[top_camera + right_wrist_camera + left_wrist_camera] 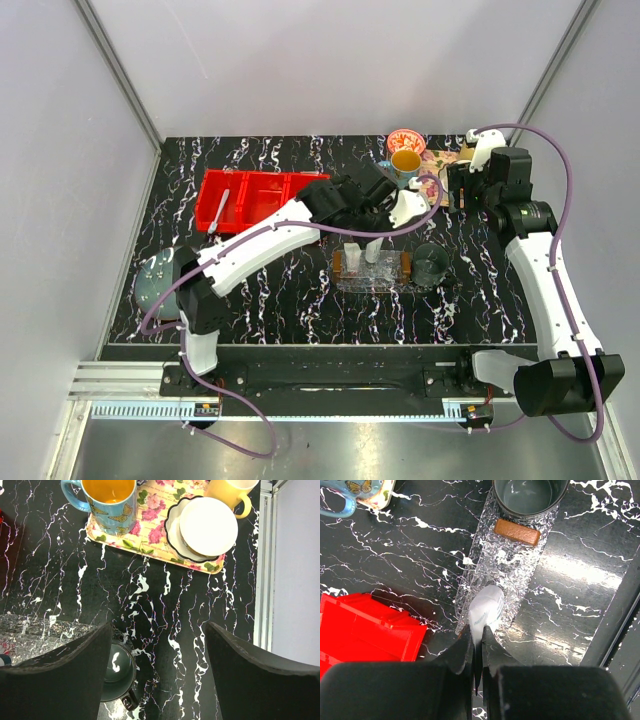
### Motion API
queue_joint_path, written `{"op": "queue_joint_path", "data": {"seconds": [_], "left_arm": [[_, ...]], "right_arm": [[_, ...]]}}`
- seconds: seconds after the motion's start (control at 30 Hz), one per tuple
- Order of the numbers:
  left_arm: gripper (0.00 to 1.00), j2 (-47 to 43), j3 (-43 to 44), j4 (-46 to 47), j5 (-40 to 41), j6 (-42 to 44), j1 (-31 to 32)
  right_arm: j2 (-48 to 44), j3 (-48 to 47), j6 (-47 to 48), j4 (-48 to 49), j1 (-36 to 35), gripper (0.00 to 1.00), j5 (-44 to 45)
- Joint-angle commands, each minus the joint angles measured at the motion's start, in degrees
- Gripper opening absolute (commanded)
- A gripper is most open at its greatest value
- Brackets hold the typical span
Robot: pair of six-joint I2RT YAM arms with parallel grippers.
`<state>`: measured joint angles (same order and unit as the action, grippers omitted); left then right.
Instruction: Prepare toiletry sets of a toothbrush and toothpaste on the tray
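Wrist footage from the left arm showed the left hand clenched on a white toothpaste tube, its fingers pinched together on the tube's near end. The tube's long axis ran in line with the fingers, and its rounded free end pointed at the clear tray directly beneath it. One orange-brown end of the tray lay just beside a dark mug.

The right wrist camera showed the right hand released, fingers spread wide with nothing between them, above bare worktop. Beyond it a floral tray carried a blue butterfly mug, with a yellow mug at its far end.

The overhead camera took in the red bins at the far left. A pale toothbrush lay in the leftmost compartment, its long axis running roughly near to far. The worktop was black with white veining, enclosed by plain grey walls.
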<state>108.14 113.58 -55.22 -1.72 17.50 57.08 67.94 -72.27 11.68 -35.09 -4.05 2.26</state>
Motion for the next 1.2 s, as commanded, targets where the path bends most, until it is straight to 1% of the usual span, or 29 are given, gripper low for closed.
{"op": "queue_joint_path", "data": {"seconds": [0.0,0.37,0.53,1.17], "left_arm": [[0.00,0.06,3.23,1.34,0.75,-1.06,0.23],[0.00,0.32,2.88,1.87,-1.62,1.13,0.23],[0.00,-0.30,0.86,3.71,-1.97,2.19,0.23],[0.00,-1.00,-2.13,4.60,-3.47,5.71,0.05]], "right_arm": [[-1.41,0.29,-0.70,2.31,0.28,0.80,-0.86],[-1.76,0.90,-0.43,2.22,0.36,0.80,-1.29],[-2.02,0.90,-0.34,2.40,0.36,0.80,-1.38],[-1.67,0.73,-0.17,2.40,0.45,0.80,-2.00]]}}
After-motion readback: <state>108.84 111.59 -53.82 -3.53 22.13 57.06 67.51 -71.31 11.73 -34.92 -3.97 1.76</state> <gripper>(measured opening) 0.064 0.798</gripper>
